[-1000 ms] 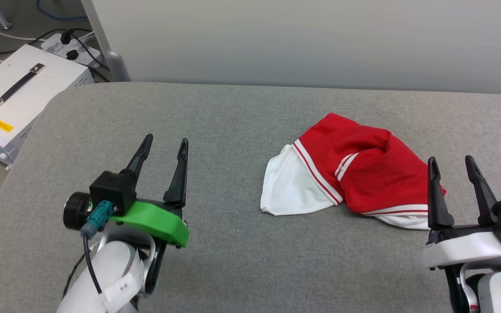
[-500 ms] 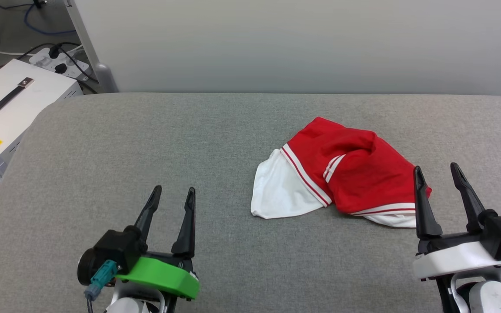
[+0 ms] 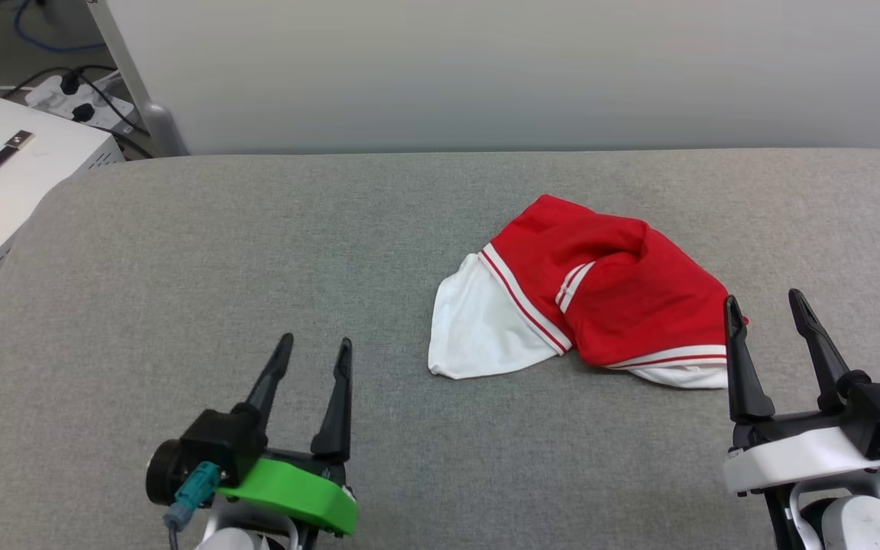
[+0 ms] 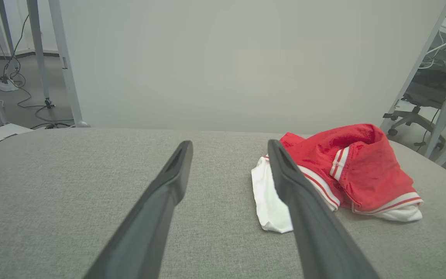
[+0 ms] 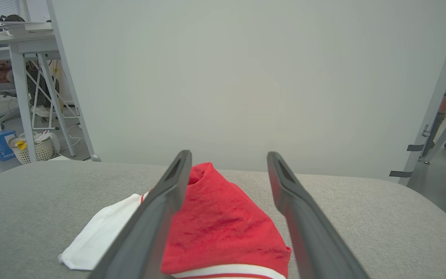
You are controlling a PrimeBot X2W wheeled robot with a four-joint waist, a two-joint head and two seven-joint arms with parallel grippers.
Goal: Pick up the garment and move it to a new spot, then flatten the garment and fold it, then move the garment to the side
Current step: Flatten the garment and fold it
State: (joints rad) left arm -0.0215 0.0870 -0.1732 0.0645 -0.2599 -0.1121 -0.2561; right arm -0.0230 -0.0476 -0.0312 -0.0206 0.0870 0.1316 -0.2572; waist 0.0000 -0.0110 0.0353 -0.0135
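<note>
Nothing looks begun yet: the red-and-white jersey (image 3: 616, 298) lies crumpled right of centre on the grey table (image 3: 218, 244). The left gripper (image 3: 316, 340) and right gripper (image 3: 762, 296), low in frame, both gape wide and empty.

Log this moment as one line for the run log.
phase: pre-grasp | garment: crumpled on grey surface, not gripped | left gripper: open, empty | right gripper: open, by garment

- Ahead of the jaws of your left gripper (image 3: 316, 339): bare grey padded tabletop (image 3: 257, 244).
- Just ahead of the jaws of your right gripper (image 3: 762, 296): the crumpled jersey (image 3: 616, 298).
- Beyond both: a white panel (image 3: 486, 69).
</note>
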